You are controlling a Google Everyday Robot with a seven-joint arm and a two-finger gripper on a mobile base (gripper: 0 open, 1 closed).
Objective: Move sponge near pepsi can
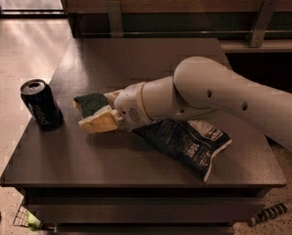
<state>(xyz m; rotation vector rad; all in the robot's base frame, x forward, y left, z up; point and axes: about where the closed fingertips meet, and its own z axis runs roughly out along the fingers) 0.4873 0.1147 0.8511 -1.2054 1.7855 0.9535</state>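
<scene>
1. The pepsi can stands upright at the left of the bench. The sponge is just right of it, not touching.
2. The end effector comes in from the right and releases the sponge, whose green top is tilted up.
3. The sponge's pale foam blends into the pale end effector, so its edges are hard to make out. Cannot tell if it touches the bench.
4. White lettering runs down the can's side and is barely legible.
5. A dark chip bag lies partly under the arm, its white print unreadable.

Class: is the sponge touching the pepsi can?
Apart. The camera view shows bare table between the sponge, in the opening gripper mid-table, and the pepsi can.
</scene>
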